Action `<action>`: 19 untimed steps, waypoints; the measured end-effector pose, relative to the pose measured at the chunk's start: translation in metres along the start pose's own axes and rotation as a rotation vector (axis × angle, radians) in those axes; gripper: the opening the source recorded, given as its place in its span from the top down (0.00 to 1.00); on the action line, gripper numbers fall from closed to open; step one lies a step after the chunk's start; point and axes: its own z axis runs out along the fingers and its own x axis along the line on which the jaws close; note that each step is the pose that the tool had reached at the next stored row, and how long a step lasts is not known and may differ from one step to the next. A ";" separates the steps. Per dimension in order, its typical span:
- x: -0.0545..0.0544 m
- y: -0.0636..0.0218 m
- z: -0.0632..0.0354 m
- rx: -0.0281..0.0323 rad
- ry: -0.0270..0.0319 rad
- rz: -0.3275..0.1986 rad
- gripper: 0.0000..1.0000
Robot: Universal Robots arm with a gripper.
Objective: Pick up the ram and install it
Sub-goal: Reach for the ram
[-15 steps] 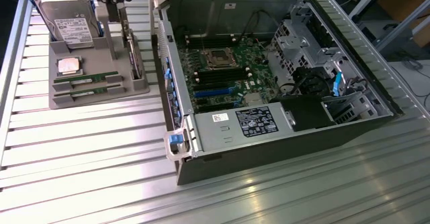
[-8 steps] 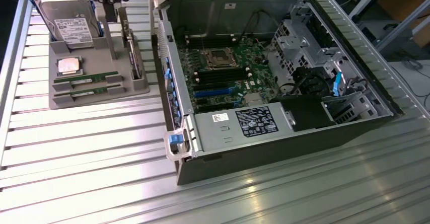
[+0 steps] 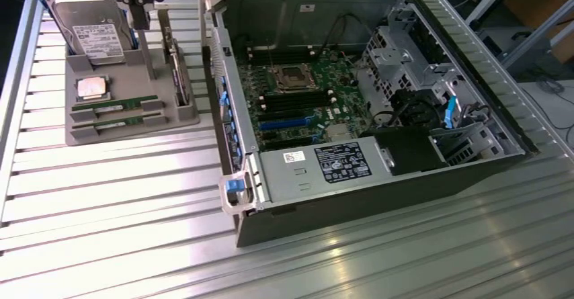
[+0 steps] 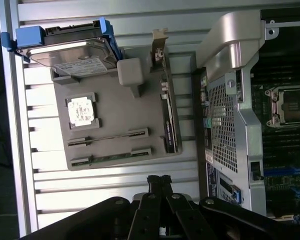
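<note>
My tool (image 3: 139, 18) is closed on nothing and hangs high by the hard drive (image 3: 97, 38) at the far end of the grey tray (image 3: 85, 136). The ram (image 3: 115, 104) sits on edge in its tray slot, the second stick (image 3: 117, 119) just beside it. The open computer case (image 3: 466, 171) stands alongside on the worktop (image 3: 107, 198).

The table (image 3: 107, 198) is ribbed bare metal with a bright sheen. At ten o'clock in the exterior view, the matt grey plastic tray (image 3: 134, 77) carries the green circuit-board ram (image 3: 115, 104) and a polished-metal hard drive (image 3: 97, 37) with a paper label.
</note>
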 end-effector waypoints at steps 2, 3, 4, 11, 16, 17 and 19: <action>0.001 -0.0001 0.0000 0.0000 0.0000 0.000 0.90; 0.002 -0.0002 0.0000 0.0000 0.0000 0.000 0.90; 0.004 -0.0003 -0.0001 0.0000 0.0000 0.000 0.90; 0.010 -0.0007 -0.0002 0.0000 0.0000 0.000 0.90; 0.015 -0.0011 -0.0003 0.0000 0.0000 0.000 0.90; 0.016 -0.0012 -0.0004 0.0000 0.0000 0.000 0.90; 0.018 -0.0013 -0.0004 0.0000 0.0000 0.000 0.90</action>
